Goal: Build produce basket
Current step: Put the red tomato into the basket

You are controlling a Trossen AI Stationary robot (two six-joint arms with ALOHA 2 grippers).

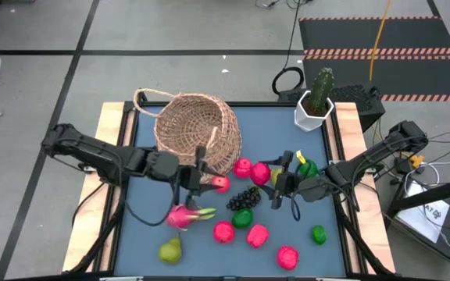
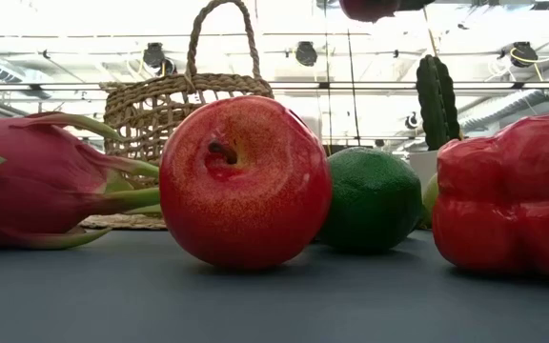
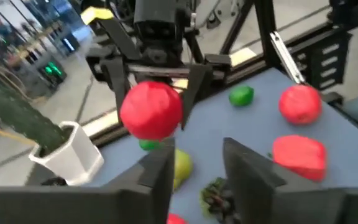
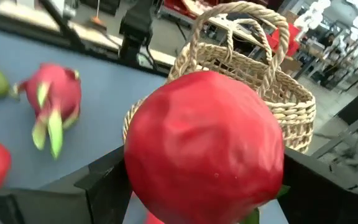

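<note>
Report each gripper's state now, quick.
Left gripper: partly open and empty, beside the basket.
Right gripper: closed on a red round fruit, lifted off the table.

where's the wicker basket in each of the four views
High view: the basket stands upright at the table's far left-centre, its opening facing up.
Low view: behind the red apple, left of centre, its handle sticking up.
Left wrist view: not in it.
Right wrist view: behind the red fruit in the right gripper, towards the upper right.
Shared landmark: the pink dragon fruit.
</note>
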